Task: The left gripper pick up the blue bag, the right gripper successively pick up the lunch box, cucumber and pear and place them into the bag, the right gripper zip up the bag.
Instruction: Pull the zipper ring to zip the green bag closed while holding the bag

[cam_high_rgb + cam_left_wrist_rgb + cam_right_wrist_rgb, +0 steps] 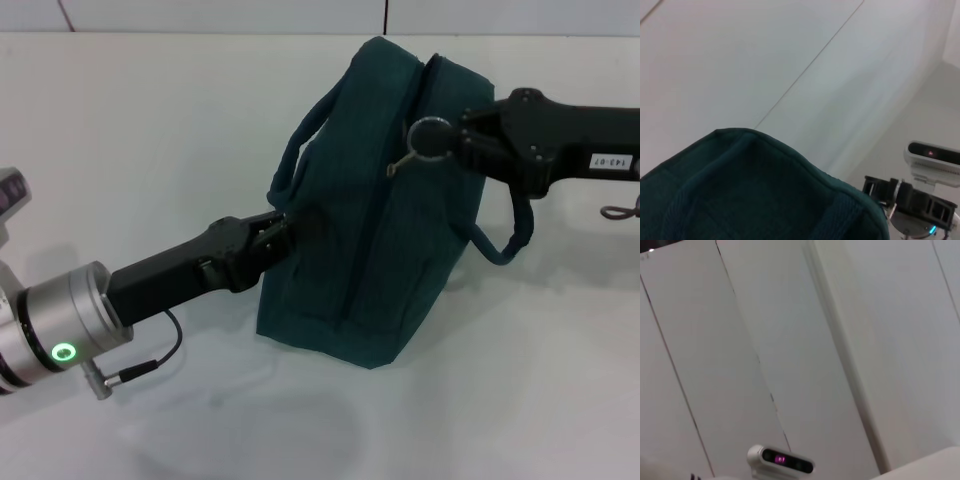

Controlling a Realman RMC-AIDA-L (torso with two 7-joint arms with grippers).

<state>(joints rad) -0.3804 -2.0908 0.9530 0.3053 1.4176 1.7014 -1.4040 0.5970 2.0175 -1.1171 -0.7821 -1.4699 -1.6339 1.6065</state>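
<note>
The blue bag [385, 215] is stood upright at the middle of the white table [150, 140], seen in the head view. Its zipper line is run from the top down the facing side and appears open at the top, above the pull. The metal ring zipper pull [428, 137] is located near the bag's top, at about 1 o'clock from the bag's centre. One loop handle [300, 150] is seen at 10 o'clock, the other [505, 240] hangs at 3 o'clock.

The right gripper [455, 140] is placed at the ring pull; its fingers appear closed on the ring, though the contact itself is partly hidden by the claw body. The left gripper [290, 228] is pressed against the bag's side at 9 o'clock, closed on the fabric near the handle base; its fingertips are hard to make out against the dark cloth.

The bag's contents are hidden. In the left wrist view only the top edge of the bag [755, 190] is shown, cut off by the frame. In the right wrist view no task item is shown, only wall panels and a white camera unit [780, 460].

Open table is left at 3, 6 and 9 o'clock of the bag. The far table edge is met by the wall at 12 o'clock.
</note>
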